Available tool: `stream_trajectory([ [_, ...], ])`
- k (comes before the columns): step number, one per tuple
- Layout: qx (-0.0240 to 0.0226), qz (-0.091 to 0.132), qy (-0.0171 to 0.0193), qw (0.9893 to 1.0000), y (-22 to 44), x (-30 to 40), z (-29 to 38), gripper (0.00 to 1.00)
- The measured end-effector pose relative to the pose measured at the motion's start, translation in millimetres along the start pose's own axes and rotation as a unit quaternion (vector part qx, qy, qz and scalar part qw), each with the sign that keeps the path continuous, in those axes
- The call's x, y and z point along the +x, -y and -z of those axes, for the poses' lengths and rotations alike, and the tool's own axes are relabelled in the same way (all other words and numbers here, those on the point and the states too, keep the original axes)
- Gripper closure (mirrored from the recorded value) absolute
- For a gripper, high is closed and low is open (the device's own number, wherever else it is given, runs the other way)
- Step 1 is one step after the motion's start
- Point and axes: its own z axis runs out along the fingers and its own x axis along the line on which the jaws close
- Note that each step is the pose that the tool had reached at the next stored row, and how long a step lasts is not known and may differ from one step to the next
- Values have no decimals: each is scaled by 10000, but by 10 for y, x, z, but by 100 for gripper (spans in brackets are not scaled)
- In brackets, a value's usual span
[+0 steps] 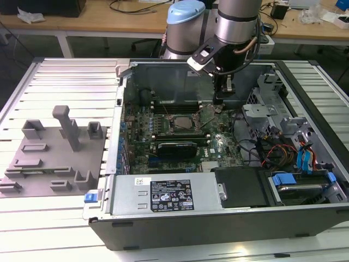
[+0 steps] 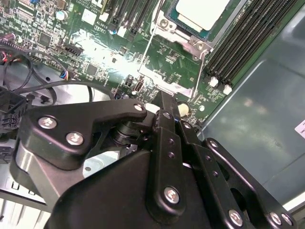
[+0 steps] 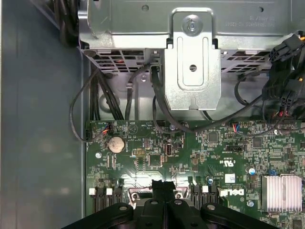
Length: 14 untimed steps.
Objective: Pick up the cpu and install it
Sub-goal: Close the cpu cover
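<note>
1. The cpu (image 2: 198,12) lies flat with its metal face up, seated in the socket on the green motherboard (image 2: 43,24). It is square, so no side is longer. Its edges run parallel to the dark memory slots (image 2: 243,33) just beside it.
2. Its top is smooth, pale silvery metal with a thin darker rim. The edge of the second wrist view cuts part of it off.
3. One bright stamped-steel retention frame (image 2: 195,46) is swung off the chip and lies between the chip and the gripper (image 2: 164,109).
4. The gripper is matte black, built of linked bars with round screw heads. In both wrist views its fingers are drawn together with no gap. They do not hold the chip, and they do not pinch anything else.
5. In the exterior view, one arm reaches into one open computer case (image 1: 218,232), and the gripper is at the exterior view's right of the socket.
6. One grey plastic fixture (image 1: 54,158) with upright blocks sits on the ribbed metal table (image 1: 71,76). One round coin cell (image 3: 115,144) and one finned heatsink (image 3: 281,193) sit on the board.
</note>
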Motion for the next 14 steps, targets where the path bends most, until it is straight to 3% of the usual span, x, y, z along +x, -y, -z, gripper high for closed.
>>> stream_trajectory([
  [8, -17, 1, -2, 10000, -7, 0, -20, 89],
  [14, -17, 0, -2, 10000, -78, 0, -85, 89],
])
